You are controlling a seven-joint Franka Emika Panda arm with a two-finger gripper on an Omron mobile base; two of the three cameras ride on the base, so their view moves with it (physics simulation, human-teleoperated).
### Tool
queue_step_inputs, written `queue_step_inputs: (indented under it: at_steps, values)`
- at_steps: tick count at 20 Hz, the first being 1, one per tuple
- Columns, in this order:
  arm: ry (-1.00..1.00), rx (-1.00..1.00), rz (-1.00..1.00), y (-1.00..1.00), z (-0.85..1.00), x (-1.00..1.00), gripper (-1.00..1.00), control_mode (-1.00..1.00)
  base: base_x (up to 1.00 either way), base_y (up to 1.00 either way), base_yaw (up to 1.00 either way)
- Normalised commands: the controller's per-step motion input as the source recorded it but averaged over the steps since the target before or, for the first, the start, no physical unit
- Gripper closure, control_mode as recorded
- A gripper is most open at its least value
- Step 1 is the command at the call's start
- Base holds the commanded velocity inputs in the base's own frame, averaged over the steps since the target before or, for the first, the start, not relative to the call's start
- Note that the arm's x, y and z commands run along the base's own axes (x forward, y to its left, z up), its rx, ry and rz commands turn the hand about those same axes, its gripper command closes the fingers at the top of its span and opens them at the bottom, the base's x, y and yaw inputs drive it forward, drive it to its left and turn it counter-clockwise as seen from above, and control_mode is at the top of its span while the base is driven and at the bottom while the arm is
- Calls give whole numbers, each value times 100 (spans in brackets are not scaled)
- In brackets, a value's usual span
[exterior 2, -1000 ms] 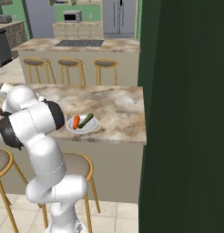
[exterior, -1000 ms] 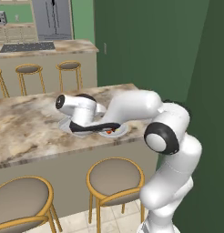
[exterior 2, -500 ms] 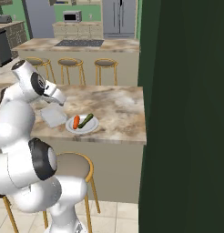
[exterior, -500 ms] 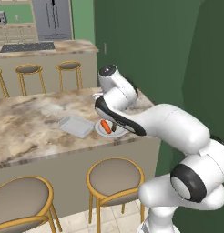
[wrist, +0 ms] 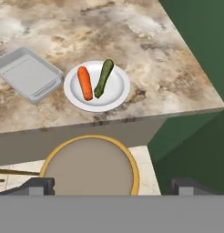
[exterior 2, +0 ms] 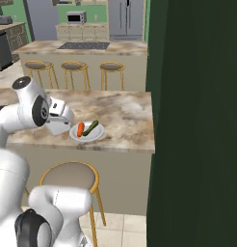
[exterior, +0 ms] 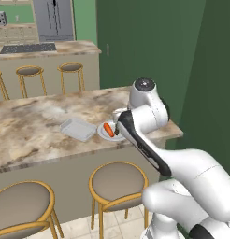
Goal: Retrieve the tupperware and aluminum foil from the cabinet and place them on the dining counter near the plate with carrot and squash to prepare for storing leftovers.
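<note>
From the left base view, the container [exterior: 78, 129] lies flat on the marble counter [exterior: 32, 126], just beside a white plate [exterior: 110, 132] that carries a carrot [exterior: 108, 129]. The arm's white head rises over the counter's near right end, close to the plate. Two stools [exterior: 118, 181] stand below the counter's front edge.

From the right base view, the plate [exterior 2: 86, 132] sits near the counter's [exterior 2: 120, 116] front edge with the carrot [exterior 2: 80, 129] and a green squash [exterior 2: 90, 127] side by side on it. The arm's head stands just left of the plate.

In the hand view, the claw [wrist: 116, 186] hangs released, jaws spread wide, holding nothing, above a stool seat [wrist: 89, 167]. Beyond it the container [wrist: 27, 73] rests touching the plate's [wrist: 116, 93] edge, with carrot [wrist: 85, 83] and squash [wrist: 104, 78] on the plate.
</note>
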Motion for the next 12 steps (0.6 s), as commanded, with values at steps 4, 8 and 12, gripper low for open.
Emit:
queue_step_inputs:
  at_steps: [4,8,12]
  values:
    - [0,4,2,-34,2,-41,-100,-100,0,0,0]
    - [-1,1,1,-6,0,-13,-100,100,-54,-3,9]
    - [0,0,0,0,0,0,-100,100,-90,38,29]
